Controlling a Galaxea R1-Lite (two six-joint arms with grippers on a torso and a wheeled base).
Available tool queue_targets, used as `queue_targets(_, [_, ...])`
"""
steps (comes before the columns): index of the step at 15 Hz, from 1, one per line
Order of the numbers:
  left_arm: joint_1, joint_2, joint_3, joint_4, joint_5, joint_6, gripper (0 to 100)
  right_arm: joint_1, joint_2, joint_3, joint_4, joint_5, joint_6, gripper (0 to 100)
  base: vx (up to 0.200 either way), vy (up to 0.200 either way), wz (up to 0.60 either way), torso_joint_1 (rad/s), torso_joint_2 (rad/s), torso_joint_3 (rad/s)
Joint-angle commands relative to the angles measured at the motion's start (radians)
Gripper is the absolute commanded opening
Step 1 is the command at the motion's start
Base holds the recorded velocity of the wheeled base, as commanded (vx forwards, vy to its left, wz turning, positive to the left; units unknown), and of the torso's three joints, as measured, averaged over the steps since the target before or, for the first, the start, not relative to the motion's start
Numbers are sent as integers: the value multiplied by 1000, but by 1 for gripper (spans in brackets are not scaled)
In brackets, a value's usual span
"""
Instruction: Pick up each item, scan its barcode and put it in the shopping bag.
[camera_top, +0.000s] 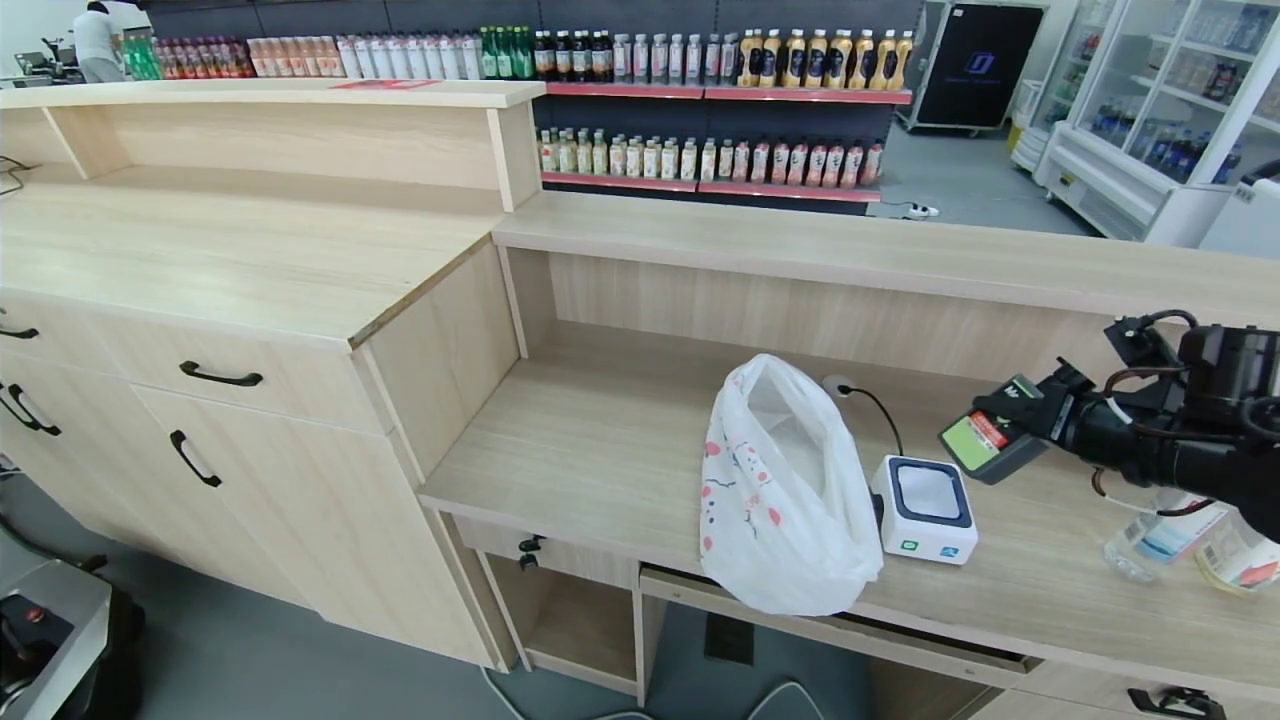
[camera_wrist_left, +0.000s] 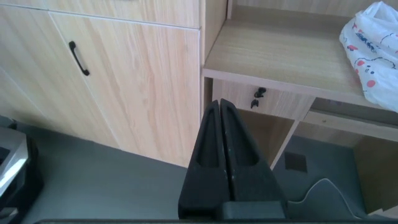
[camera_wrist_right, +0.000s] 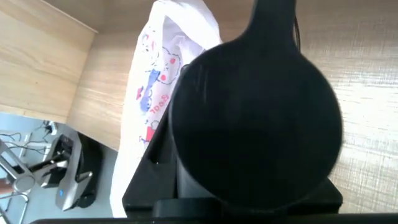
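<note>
barcode pass over the scanner window

right gripper (camera_top: 1032, 412) is clenched on a small item (camera_top: 985, 440) with a green face and a red label. it holds the item in the air, above the scanner (camera_top: 925, 505) and off to the side away from the bag. the scanner is a white block with a dark window facing up. it stands on the counter (camera_top: 600, 440), touching or just beside the shopping bag (camera_top: 785, 490), whose mouth gapes open upward. more goods, clear bottles (camera_top: 1160, 540), lie on the far side of the scanner from the bag, under the right arm.

the step in hand looks like the scan. the item's printed face is turned up and the item is not over the scanner, so the item should come across until it hangs squarely above the window, label side down and roughly parallel to the glass, near but not touching. i cannot tell where the barcode is, so a slow wrist roll may be needed to find it. the bag's loose rim next to the scanner could snag the item or cover the window, so it is better to approach from the bottle side.

left gripper (camera_wrist_left: 220, 109) has its fingers pressed together on nothing. it hangs well apart from the scanner, low by the cupboard front past the bag.
</note>
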Motion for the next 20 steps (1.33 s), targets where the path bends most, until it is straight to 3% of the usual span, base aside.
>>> queue_targets(1, [0, 0, 0, 0, 0, 0, 0, -2, 78, -5, -30, 0, -6, 0, 0, 0, 0, 0, 0, 0])
queue_targets(20, [0, 0, 0, 0, 0, 0, 0, 87, 299, -122, -209, 7, -1, 0, 0, 0, 0, 0, 0, 0])
